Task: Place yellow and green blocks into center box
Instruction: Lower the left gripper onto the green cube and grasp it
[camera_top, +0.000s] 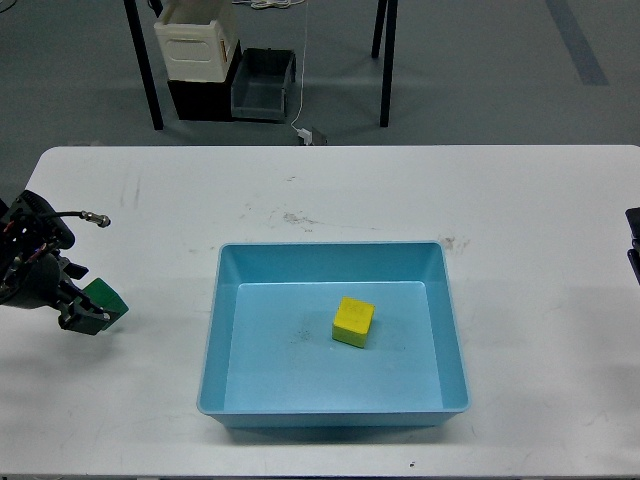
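Observation:
The yellow block (353, 321) lies inside the light blue box (222, 330) at the table's middle. The green block (106, 297) is at the far left, resting on the table. My left gripper (88, 312) is open close to it, with the dark fingers (76, 320) over the block's near side. Of my right arm only a dark sliver (634, 240) shows at the right edge, and its fingers cannot be told apart.
The white table (330, 190) reaches across the whole view. Behind it on the floor stand black table legs (145, 70), a white container (196, 40) and a grey bin (263, 84).

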